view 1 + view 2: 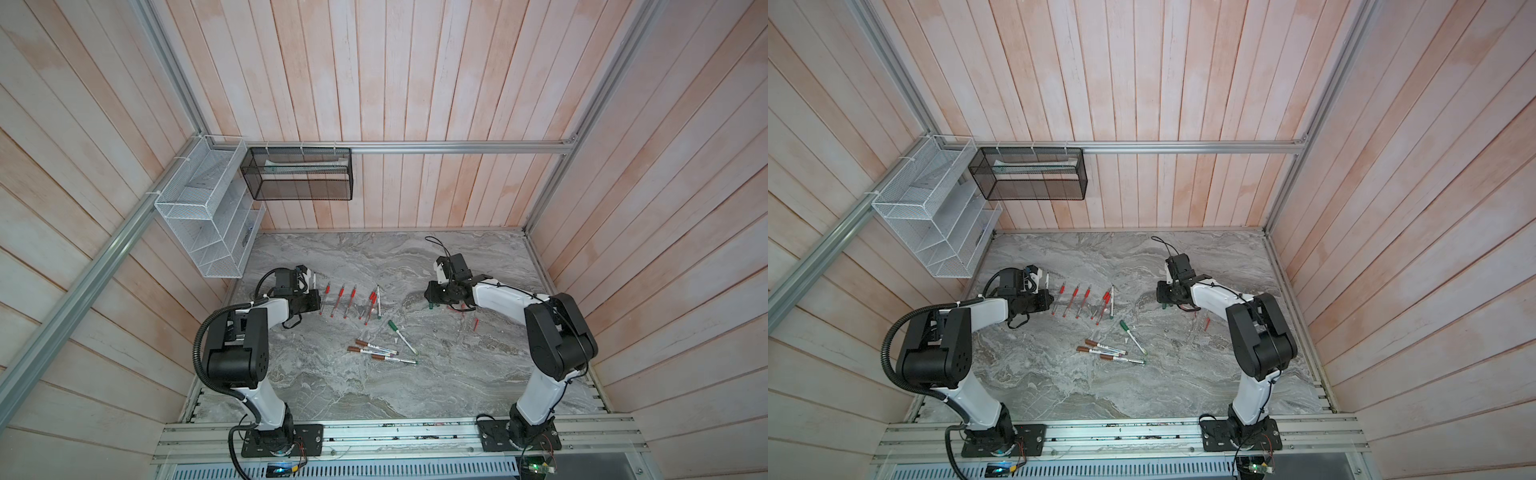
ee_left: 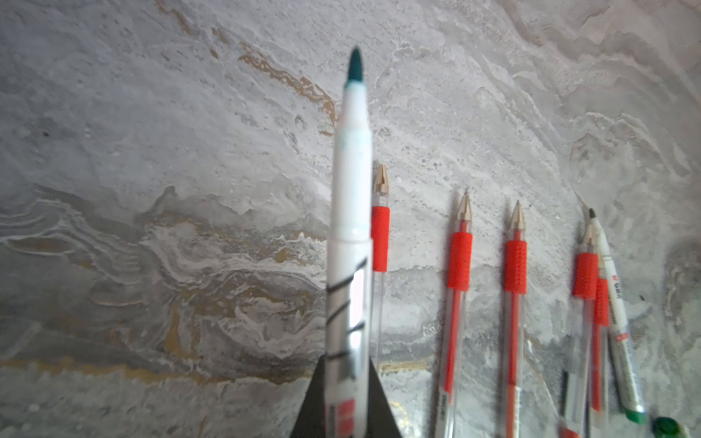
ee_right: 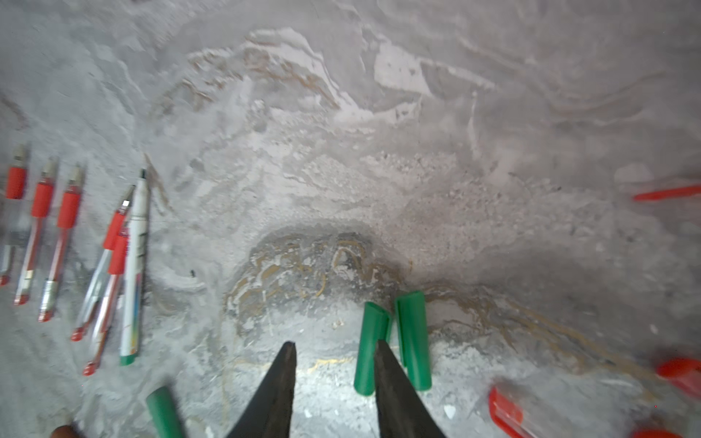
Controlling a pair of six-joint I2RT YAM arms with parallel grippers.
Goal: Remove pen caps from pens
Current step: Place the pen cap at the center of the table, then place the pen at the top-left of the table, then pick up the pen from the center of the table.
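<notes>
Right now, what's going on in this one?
The left gripper holds an uncapped green-tipped marker by its barrel. The right gripper stands open over two loose green caps on the table. The red pens lie uncapped; three brown-capped markers and one green-capped marker remain.

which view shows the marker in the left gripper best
The left wrist view: the marker looms large, green tip bare, barrel clamped in the left gripper. In both top views it is a thin white sliver. The right wrist view misses it.
</notes>
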